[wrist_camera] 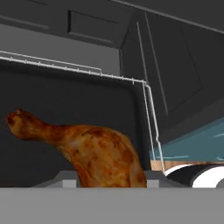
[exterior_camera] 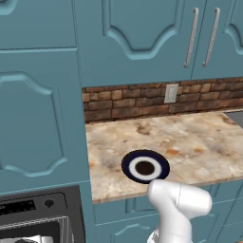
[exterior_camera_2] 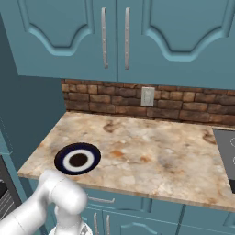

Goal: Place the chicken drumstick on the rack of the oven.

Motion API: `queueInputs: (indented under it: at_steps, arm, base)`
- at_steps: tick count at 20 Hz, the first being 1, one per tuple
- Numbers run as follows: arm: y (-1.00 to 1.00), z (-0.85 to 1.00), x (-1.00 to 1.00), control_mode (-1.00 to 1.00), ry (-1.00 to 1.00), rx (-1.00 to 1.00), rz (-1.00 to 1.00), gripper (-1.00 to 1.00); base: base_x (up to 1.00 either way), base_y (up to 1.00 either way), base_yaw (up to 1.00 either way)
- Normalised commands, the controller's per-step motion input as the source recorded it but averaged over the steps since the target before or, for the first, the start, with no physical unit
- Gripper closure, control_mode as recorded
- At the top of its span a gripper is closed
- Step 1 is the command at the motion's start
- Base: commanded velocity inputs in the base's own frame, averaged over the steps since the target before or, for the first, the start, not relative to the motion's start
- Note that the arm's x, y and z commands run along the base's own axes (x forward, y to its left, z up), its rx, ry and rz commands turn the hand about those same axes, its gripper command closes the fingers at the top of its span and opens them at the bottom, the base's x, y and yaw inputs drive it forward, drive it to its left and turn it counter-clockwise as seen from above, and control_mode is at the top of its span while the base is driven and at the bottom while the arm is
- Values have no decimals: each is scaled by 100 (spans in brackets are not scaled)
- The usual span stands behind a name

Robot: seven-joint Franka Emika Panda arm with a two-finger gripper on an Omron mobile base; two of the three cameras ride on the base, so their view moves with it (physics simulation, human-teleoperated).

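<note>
The chicken drumstick (wrist_camera: pixel 98 151), golden-brown with its thin bone end pointing left, sits between the two grey fingertips of my gripper (wrist_camera: pixel 109 179), which is shut on it. Behind it lies the dark cavity of the oven (wrist_camera: pixel 65 100), crossed by the thin wire rack (wrist_camera: pixel 87 72), whose corner bends down at the right. In the left base view the oven's black control panel (exterior_camera: pixel 33 206) is at the lower left, below the counter level. The white arm (exterior_camera: pixel 180 201) reaches down toward it.
A round white plate with a dark-blue rim (exterior_camera: pixel 144 166) lies near the front edge of the marble counter (exterior_camera: pixel 199 142), also seen as plate (exterior_camera_2: pixel 77 159). Teal cabinets (exterior_camera: pixel 42 118) stand above the oven. A cooktop corner (exterior_camera_2: pixel 227 151) is at the right.
</note>
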Motion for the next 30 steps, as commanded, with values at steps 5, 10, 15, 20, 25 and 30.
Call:
queueInputs:
  at_steps: [5, 10, 15, 20, 25, 30]
  arm:
    - [7, -47, 39, -100, 1, 0, -1, 100]
    - [50, -68, 25, -100, 1, 0, -2, 100]
    - [28, -14, 4, -100, 0, 0, -2, 100]
    - [20, -3, 0, -100, 0, 0, -3, -100]
    - [1, 0, -8, -100, 0, 0, -1, -100]
    - [0, 11, -31, -100, -6, 0, 0, -100]
  base:
    - [0, 0, 0]
    - [0, 0, 0]
    - [0, 0, 0]
    - [0, 0, 0]
    - [0, 0, 0]
    - [0, 0, 0]
